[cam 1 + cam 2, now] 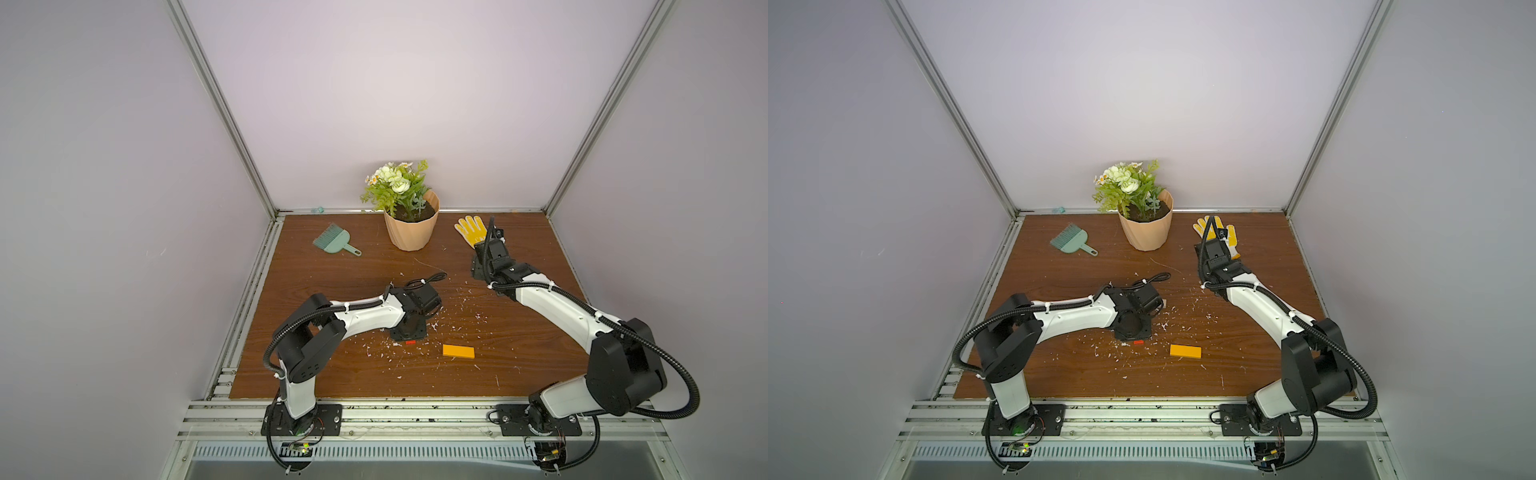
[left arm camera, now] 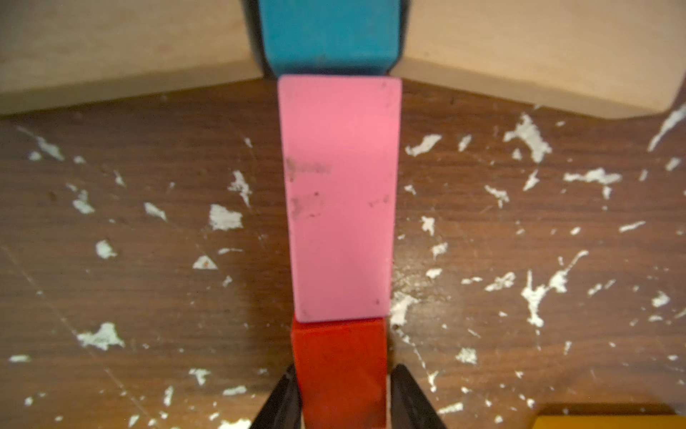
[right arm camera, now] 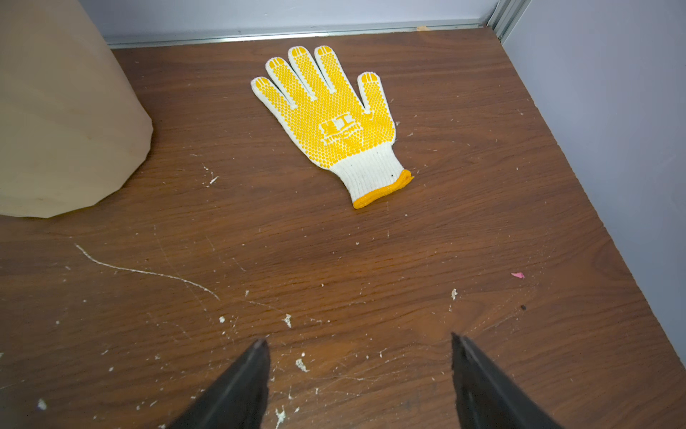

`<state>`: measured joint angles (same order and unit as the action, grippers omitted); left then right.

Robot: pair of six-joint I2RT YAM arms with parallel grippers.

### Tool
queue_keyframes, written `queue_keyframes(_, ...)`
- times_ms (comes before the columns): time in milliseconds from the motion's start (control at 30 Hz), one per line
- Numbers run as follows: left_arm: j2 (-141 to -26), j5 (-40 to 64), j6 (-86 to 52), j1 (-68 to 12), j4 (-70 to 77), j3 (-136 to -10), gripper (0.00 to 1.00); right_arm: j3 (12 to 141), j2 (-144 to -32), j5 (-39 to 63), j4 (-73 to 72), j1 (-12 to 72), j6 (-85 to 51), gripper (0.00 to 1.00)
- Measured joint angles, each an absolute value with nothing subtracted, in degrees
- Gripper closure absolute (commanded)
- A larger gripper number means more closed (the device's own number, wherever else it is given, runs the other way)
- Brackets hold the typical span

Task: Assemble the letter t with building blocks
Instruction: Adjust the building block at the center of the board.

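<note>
In the left wrist view a column lies flat on the brown table: teal block (image 2: 330, 33), pink block (image 2: 339, 197), red block (image 2: 339, 371), end to end. Two tan blocks (image 2: 122, 48) (image 2: 538, 55) flank the teal one like a crossbar. My left gripper (image 2: 345, 367) is shut on the red block, one black finger on each long side. In both top views the left wrist hides the column; only a red sliver (image 1: 410, 342) (image 1: 1138, 342) shows. The orange block (image 1: 458, 351) (image 1: 1185, 351) lies apart, to its right. My right gripper (image 3: 358, 338) hangs open and empty over bare table.
A potted plant (image 1: 411, 228) stands at the back middle. A yellow-dotted glove (image 3: 334, 122) lies just beyond the right gripper. A green dustpan brush (image 1: 334, 243) rests at the back left. White crumbs (image 2: 224, 217) litter the table around the column. Walls enclose three sides.
</note>
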<state>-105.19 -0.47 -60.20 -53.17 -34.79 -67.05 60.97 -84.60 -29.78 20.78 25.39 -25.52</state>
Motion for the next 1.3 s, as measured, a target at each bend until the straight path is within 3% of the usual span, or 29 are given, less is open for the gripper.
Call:
queue_keyframes(100, -105.2, -0.5, -59.7, -53.2, -34.8, -67.2, 0.45, 61.0, -84.6, -29.8, 20.8, 25.4, -25.5, 0.20)
queue_keyframes(167, -105.2, -0.8, -59.5, -53.2, -35.0, -67.2, 0.44, 61.0, -84.6, -29.8, 20.8, 25.4, -25.5, 0.20)
queue_keyframes(433, -105.3, -1.6, -58.9, -53.2, -36.2, -67.2, 0.60, 61.0, -84.6, -29.8, 20.8, 25.4, -25.5, 0.20)
queue_keyframes(1300, -105.6, 0.0, -61.7, -53.1, -35.7, -67.7, 0.62, 61.0, -84.6, -29.8, 20.8, 25.8, -25.5, 0.21)
